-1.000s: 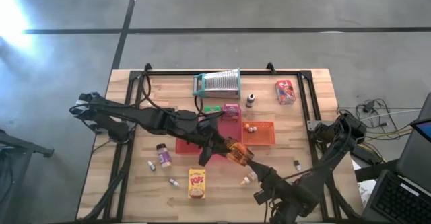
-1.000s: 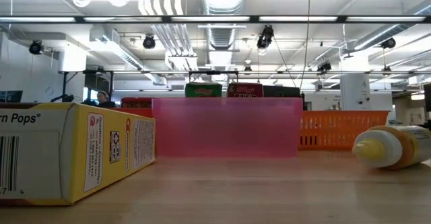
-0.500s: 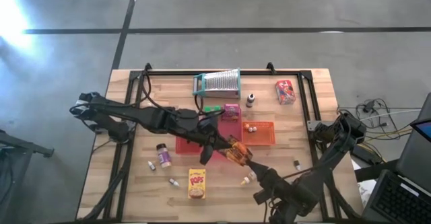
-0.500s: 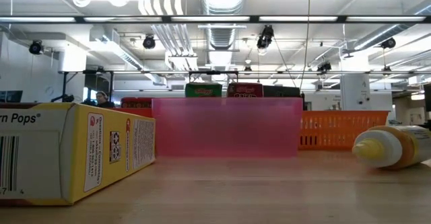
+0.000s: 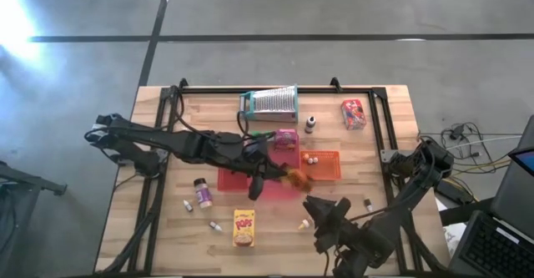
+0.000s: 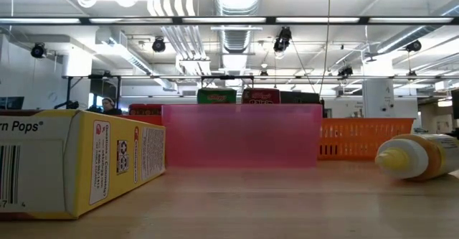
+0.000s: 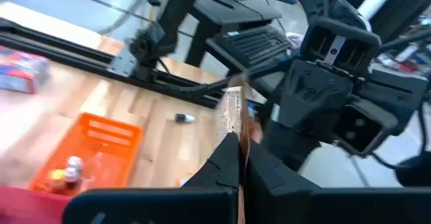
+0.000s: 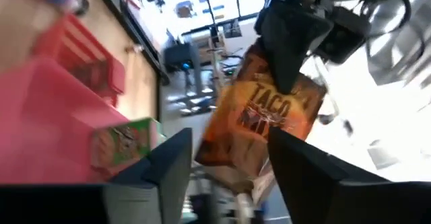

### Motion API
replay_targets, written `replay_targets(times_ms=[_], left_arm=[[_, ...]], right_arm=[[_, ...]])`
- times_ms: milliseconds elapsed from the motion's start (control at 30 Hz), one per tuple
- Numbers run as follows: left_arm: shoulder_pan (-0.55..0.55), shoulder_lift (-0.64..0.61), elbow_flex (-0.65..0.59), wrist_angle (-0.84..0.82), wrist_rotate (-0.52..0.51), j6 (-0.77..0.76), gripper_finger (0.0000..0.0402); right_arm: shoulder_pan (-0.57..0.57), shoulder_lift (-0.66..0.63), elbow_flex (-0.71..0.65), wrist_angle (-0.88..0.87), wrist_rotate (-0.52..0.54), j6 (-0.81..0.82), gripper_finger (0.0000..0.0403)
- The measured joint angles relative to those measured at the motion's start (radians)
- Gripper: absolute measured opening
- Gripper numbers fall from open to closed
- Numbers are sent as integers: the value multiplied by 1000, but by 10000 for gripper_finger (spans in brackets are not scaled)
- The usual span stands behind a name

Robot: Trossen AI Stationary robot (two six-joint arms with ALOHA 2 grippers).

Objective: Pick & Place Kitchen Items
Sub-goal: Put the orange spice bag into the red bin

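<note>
1. Left gripper [image 5: 279, 178] is clamped on the taco packet [image 5: 295, 178] (orange-brown), held above the right edge of the red tray [image 5: 229, 178] at table centre.
2. Right gripper [image 5: 320, 207] is just right of and nearer than the packet, fingers [image 8: 168, 160] spread apart, nothing between them.
3. Pink box [image 5: 287, 138] and green box [image 5: 264, 134] stand at the tray's far edge.
4. Yellow box [image 5: 243, 227] lies near the front edge, with a small bottle [image 5: 305, 224] to its right.
</note>
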Motion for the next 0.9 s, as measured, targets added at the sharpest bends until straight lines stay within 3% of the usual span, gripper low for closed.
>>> replay_targets(times_ms=[233,467,567,767,900], left_arm=[[0,-50,49,-117,-45,64,1],[-7,-63,125,-414,-146,58,0],[-7,-63,130,-502,-159,59,0],[-14,-63,130,-617,-184,57,0],[-21,-68,130,-667,-218,76,0]], right_arm=[[16,-15,-2,-121,-128,309,237],[17,-64,-35,-547,-387,1056,245],[19,-99,-107,-623,-444,1280,238],[16,-222,-289,-578,-524,1362,220],[14,-351,-416,-427,-526,1360,212]])
